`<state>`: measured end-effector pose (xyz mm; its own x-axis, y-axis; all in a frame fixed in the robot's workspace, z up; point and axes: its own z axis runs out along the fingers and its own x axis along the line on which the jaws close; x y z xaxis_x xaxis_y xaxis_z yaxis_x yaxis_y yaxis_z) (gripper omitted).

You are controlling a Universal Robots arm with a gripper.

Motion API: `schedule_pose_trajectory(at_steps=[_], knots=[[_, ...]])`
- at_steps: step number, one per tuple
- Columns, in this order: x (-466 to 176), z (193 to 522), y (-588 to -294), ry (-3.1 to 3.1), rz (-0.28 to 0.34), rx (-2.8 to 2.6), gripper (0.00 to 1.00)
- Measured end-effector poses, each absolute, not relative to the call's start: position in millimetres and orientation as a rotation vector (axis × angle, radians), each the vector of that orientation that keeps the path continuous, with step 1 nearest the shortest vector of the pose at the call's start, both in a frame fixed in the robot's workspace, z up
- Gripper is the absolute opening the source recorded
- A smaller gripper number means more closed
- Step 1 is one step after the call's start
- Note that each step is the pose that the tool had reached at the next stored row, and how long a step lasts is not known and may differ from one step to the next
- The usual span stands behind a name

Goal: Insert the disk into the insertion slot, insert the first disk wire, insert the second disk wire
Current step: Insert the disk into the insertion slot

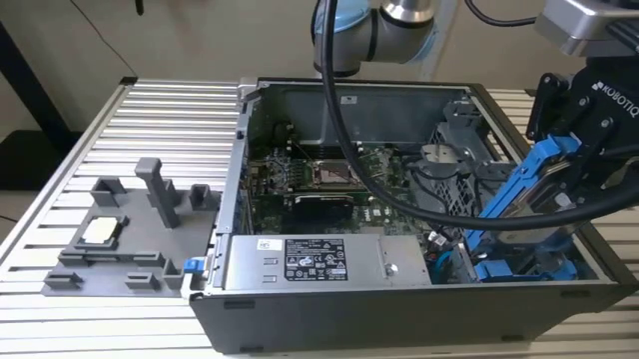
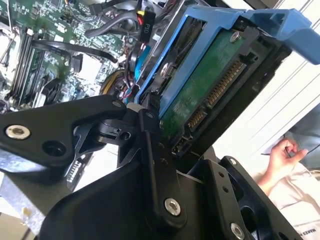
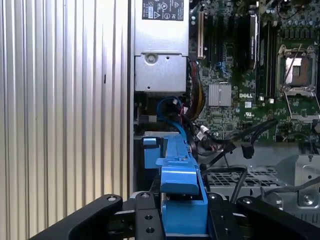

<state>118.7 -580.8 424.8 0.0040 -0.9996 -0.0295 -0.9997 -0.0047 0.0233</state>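
Note:
My gripper (image 1: 577, 176) is shut on the disk (image 1: 534, 183), a drive in a bright blue caddy. I hold it tilted above the right side of the open computer case. The second wrist view shows the disk's green board and connector edge (image 2: 212, 85) between my black fingers (image 2: 152, 150). In the first wrist view the blue caddy (image 3: 181, 192) sits between both fingers (image 3: 145, 217). Below the disk is the insertion slot (image 1: 519, 262), a grey metal cage with blue tabs (image 3: 150, 150) at its mouth. A blue cable (image 3: 170, 107) loops beside the cage.
A grey labelled power-supply box (image 1: 314, 262) fills the case's front. The motherboard (image 1: 319, 172) lies behind it. Black arm cables (image 1: 399, 191) hang across the case. A grey fixture (image 1: 130, 232) stands on the ribbed table at the exterior view's left. A person's hand (image 2: 280, 155) is nearby.

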Motion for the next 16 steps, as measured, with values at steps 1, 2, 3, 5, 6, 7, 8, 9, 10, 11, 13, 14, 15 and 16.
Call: schedule_pose_trajectory(at_steps=[1,2,3,5,6,7,8,9,10,11,13,14,15,16], knots=[[119,423,-581,2.213,0.059,-2.223,0.33],[119,422,-581,2.213,0.059,-2.223,0.33],[120,421,-581,2.213,0.059,-2.223,0.33],[120,418,-581,2.213,0.059,-2.223,0.33],[121,417,-581,2.213,0.059,-2.223,0.33],[122,416,-582,2.213,0.059,-2.223,0.33],[122,415,-582,2.213,0.059,-2.223,0.33],[123,415,-582,2.213,0.06,-2.222,0.33],[123,414,-582,2.212,0.06,-2.222,0.33],[124,413,-582,2.212,0.061,-2.222,0.33],[124,411,-582,2.212,0.062,-2.221,0.33],[124,409,-582,2.211,0.063,-2.221,0.33],[125,407,-582,2.21,0.064,-2.22,0.33],[125,405,-582,2.209,0.066,-2.219,0.33]])
